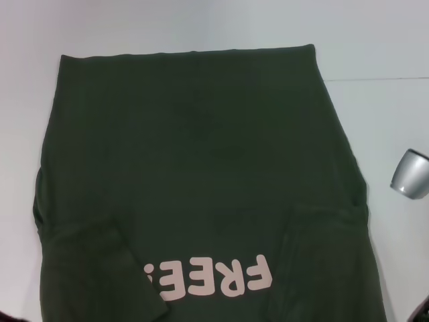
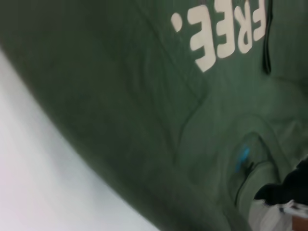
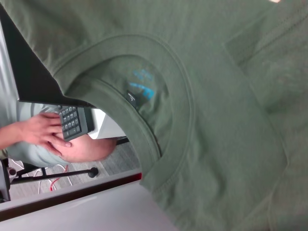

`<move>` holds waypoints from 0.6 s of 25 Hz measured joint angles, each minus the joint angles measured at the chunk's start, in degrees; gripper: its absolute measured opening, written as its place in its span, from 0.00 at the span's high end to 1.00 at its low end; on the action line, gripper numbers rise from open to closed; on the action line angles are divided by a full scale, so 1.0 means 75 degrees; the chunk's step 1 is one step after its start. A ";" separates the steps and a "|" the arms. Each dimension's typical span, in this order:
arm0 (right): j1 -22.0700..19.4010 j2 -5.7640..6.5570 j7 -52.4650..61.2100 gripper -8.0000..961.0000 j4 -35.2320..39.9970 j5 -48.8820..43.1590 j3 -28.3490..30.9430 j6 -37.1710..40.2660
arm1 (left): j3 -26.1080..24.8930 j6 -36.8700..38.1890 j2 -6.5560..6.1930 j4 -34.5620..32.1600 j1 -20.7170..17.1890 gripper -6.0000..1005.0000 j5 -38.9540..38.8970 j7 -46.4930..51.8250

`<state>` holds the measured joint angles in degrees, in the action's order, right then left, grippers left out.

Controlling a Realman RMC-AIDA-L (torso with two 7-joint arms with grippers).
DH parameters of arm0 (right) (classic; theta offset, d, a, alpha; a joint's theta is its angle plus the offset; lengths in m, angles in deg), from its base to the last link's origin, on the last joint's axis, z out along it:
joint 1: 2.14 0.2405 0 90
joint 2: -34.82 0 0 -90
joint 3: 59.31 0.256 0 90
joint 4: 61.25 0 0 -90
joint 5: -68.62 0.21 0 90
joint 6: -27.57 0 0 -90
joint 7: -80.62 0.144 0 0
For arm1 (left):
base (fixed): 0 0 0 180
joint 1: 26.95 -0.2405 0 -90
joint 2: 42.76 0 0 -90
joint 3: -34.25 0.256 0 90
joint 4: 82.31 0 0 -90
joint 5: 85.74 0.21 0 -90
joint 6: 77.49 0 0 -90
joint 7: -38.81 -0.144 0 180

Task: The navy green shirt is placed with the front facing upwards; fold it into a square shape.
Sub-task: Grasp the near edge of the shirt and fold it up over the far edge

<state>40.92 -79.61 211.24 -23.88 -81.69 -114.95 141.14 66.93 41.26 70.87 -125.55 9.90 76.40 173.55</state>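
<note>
The navy green shirt (image 1: 194,154) lies flat on the white table (image 1: 375,40), front up. Its hem is at the far side and its cream "FREE!" lettering (image 1: 214,278) is near the front edge. Both sleeves are folded inward over the body, one on the left (image 1: 100,261) and one on the right (image 1: 328,268). The left wrist view shows the shirt (image 2: 120,96), its lettering (image 2: 226,33) and the blue neck label (image 2: 243,155). The right wrist view shows the ribbed collar (image 3: 178,96) and the label (image 3: 142,89) at the table's near edge. Neither gripper's fingers show in any view.
A silver cylindrical part of the right arm (image 1: 410,173) hangs over the table at the right edge, beside the shirt. In the right wrist view a person's hand (image 3: 38,130) rests on their knee beside a keypad (image 3: 74,121) beyond the table's near edge. Bare table surrounds the shirt at the far side and on the right.
</note>
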 joint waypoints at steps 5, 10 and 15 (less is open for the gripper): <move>0.0031 0.0071 -0.0101 0.93 0.0091 0.0039 0.0819 -0.0001 | -0.0761 -0.0015 -0.0143 -0.0038 0.0098 0.97 -0.0411 -0.0049; 0.0017 0.0295 -0.0238 0.93 0.0314 0.0061 0.2311 -0.0187 | -0.1934 -0.0079 -0.0353 -0.0060 0.0168 0.97 -0.0697 -0.0303; -0.0077 0.0581 -0.0265 0.93 0.0271 0.0595 0.3240 -0.0684 | -0.2886 -0.0257 -0.0435 -0.0127 0.0139 0.97 -0.1350 -0.0409</move>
<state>40.34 -75.25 209.25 -21.85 -77.22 -90.65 136.01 45.29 39.34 67.60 -126.50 10.94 66.28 170.49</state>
